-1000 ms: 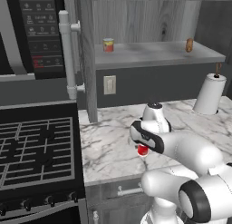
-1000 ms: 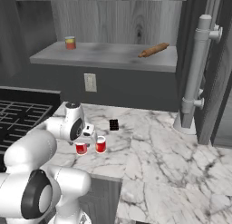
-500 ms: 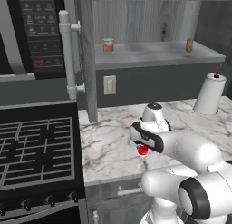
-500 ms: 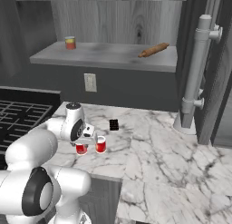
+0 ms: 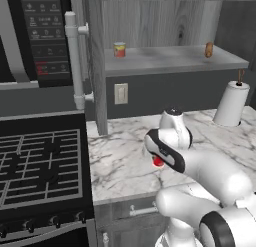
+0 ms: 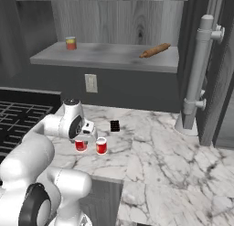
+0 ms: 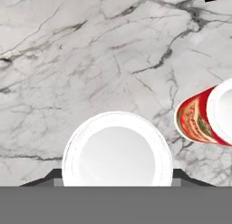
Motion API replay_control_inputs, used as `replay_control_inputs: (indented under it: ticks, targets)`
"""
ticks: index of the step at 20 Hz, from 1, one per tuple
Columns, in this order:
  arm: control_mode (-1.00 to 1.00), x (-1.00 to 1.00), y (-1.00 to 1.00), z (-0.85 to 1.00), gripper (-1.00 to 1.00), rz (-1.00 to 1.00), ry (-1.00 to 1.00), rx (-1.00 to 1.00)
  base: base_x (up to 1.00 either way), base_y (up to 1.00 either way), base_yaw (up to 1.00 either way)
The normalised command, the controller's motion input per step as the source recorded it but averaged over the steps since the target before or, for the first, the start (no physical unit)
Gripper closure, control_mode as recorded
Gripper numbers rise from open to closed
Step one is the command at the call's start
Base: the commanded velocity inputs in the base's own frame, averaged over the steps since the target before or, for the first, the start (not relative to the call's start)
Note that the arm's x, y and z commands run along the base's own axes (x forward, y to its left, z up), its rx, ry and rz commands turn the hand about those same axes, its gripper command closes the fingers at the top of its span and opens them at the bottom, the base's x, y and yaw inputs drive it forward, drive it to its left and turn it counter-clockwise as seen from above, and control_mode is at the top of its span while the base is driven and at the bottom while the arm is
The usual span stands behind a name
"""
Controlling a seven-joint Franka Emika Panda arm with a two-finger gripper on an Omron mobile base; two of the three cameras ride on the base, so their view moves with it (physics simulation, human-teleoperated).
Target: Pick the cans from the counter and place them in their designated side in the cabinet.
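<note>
On the white marble counter [image 6: 151, 142] stands one can; another is held just above it. My gripper [image 7: 117, 175] is straight above the plain red can [image 6: 81, 145], whose pale round top [image 7: 117, 150] sits between my dark fingertips [image 7: 50, 177], and both tips press against its sides. That can shows red under my forearm in the left base view [image 5: 158, 162]. Just beside it stands the orange-red can with a cream label [image 6: 101, 146], at the right edge of the hand view [image 7: 206, 116]. The grey cabinet shelf [image 6: 105, 56] hangs above the counter.
A yellowish banded can [image 5: 119, 49] stands on the shelf near the upright wood panel [image 5: 97, 66]. A brown rolling pin [image 6: 155, 50] lies at the shelf's other end. The black stovetop [image 5: 40, 161] borders the counter, a paper towel roll [image 5: 231, 103] stands behind, and a black mark [image 6: 114, 126] lies nearby.
The jaws have closed in on the plain red can. The arm has lifted it slightly, and the other can stays where it was.
</note>
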Motion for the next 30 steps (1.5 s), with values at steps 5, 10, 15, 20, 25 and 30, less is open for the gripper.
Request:
replay_control_inputs:
  ticks: [5, 10, 15, 20, 25, 30]
  targets:
    - [-1.00, -0.24, -0.05, 0.65, 1.00, 0.00, -0.07, 0.00, 0.00, 0.00, 0.00]
    - [-1.00, -0.20, 0.00, 0.67, 1.00, 0.00, -0.06, 0.00, 0.00, 0.00, 0.00]
    - [-1.00, -0.17, 0.00, 0.67, 1.00, 0.00, -0.03, 0.00, 0.00, 0.00, 0.00]
    - [-1.00, -0.13, 0.00, 0.69, 1.00, 0.00, -0.07, 0.00, 0.00, 0.00, 0.00]
    - [-1.00, -0.08, 0.00, 0.63, 1.00, 0.00, -0.11, 0.00, 0.00, 0.00, 0.00]
    - [-1.00, -0.05, 0.00, 0.64, 1.00, 0.00, -0.12, 0.00, 0.00, 0.00, 0.00]
